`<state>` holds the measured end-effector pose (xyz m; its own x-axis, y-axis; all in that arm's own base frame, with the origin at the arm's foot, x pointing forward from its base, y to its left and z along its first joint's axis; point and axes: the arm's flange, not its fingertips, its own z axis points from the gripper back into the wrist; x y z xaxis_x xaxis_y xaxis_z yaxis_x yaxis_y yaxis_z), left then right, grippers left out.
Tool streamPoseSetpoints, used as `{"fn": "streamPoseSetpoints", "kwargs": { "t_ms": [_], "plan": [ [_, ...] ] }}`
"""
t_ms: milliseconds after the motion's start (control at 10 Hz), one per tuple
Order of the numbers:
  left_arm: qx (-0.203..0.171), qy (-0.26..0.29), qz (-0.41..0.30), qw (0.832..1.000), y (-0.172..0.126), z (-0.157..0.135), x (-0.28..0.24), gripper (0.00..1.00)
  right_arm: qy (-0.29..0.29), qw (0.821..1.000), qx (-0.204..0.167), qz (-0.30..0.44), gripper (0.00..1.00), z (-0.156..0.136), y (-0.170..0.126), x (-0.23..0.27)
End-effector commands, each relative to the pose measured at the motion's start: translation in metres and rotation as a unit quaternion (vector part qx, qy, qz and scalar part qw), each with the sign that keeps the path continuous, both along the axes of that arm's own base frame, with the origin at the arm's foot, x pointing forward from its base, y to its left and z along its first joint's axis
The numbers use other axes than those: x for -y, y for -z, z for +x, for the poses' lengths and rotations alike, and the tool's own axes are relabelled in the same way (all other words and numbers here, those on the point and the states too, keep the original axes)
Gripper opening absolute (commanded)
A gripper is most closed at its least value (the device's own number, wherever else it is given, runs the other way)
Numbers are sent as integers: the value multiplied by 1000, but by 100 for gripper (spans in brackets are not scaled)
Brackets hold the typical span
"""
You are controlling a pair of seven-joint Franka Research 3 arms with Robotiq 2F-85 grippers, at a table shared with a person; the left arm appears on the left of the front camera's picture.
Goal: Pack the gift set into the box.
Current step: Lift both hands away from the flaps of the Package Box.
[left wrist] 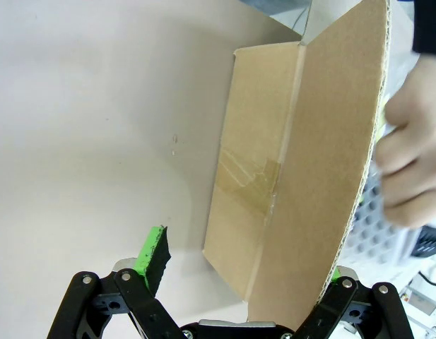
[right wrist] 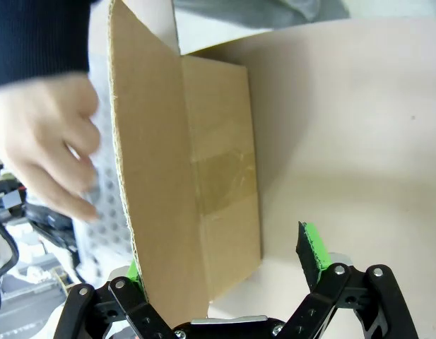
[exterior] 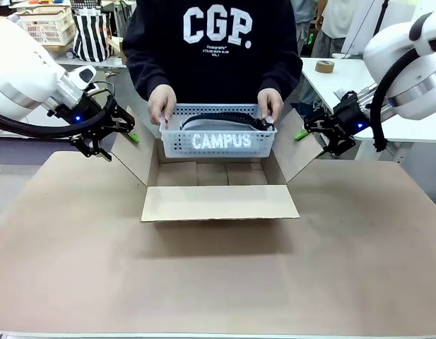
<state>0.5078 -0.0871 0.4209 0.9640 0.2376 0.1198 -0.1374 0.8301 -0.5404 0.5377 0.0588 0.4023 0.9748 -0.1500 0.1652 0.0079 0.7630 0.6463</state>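
From my seat I see the box [exterior: 218, 203] standing open in the middle of the brown surface [exterior: 76, 261], its near flap folded out flat toward me. The person across the surface holds the light grey perforated tray [exterior: 218, 141], marked CAMPUS, above the box's far edge, with one hand [exterior: 162, 104] at the end toward my left arm and the other hand [exterior: 270, 104] at the opposite end. A black curved band [exterior: 225, 119] lies inside the tray. My left pincer [exterior: 120, 146] is spread wide at the box's left side flap [left wrist: 331, 141]; in its wrist view the flap rises between the two fingers, close to one and well apart from the other. My right pincer [exterior: 319, 143] is equally wide at the right side flap [right wrist: 147, 176], which stands between its fingers, just beside one green pad [right wrist: 133, 272].
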Motion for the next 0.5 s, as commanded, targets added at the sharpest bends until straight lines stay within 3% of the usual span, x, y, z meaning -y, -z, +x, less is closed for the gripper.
{"fn": "streamPoseSetpoints", "kwargs": {
  "t_ms": [0,400],
  "plan": [
    [-4,-6,6,1000,-2,0,0,100,8,1000,-1,-6,100,-1,-4,-2],
    [-4,-6,6,1000,-2,0,0,100,8,1000,-1,-6,100,-1,-4,-2]
  ]
}}
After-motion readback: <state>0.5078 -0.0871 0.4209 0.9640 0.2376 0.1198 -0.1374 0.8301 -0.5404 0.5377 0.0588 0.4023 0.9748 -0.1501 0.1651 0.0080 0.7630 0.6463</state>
